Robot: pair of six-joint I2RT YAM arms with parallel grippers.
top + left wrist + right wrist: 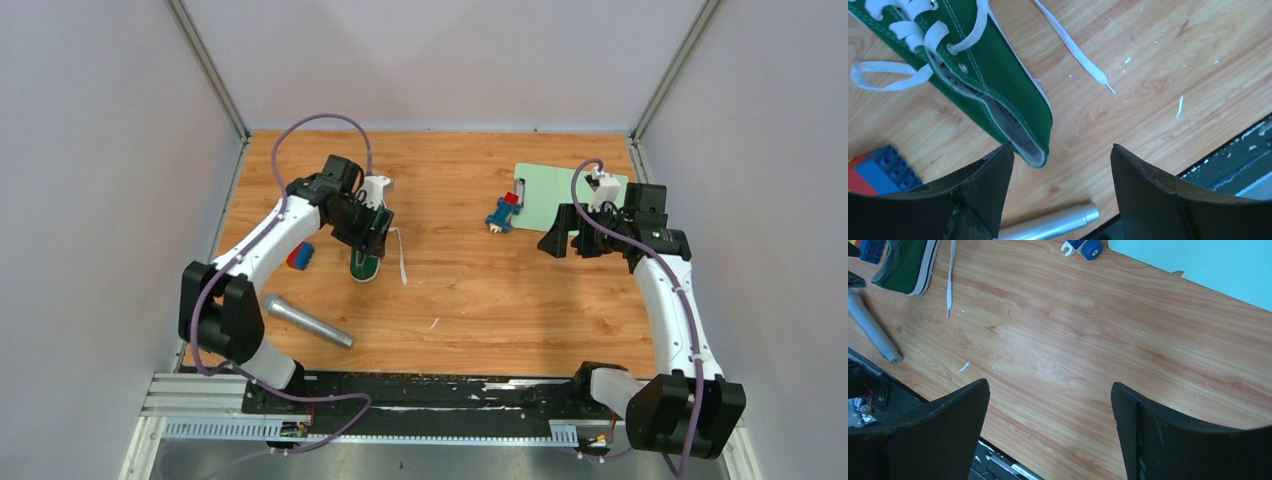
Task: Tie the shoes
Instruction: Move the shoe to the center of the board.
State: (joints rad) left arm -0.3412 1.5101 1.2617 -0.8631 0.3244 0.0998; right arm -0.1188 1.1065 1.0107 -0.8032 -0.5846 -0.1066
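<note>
The green sneaker [366, 265] lies on the left part of the wooden table, its heel toward the near edge. My left gripper [372, 235] hovers over it and hides most of it from above. In the left wrist view the shoe [990, 75] fills the upper left; its heel opening sits just ahead of my open left gripper [1062, 150], which holds nothing. One white lace [1073, 47] trails loose to the right and another lace [883, 75] loops to the left; they are untied. My right gripper [1049, 385] is open over bare wood, far from the shoe [905, 262].
A silver cylinder [308, 321] lies near the front left. A blue and red brick [299, 256] sits left of the shoe. A pale green board [560, 195] and a blue toy [502, 213] lie at the back right. The black rail [430, 390] runs along the near edge.
</note>
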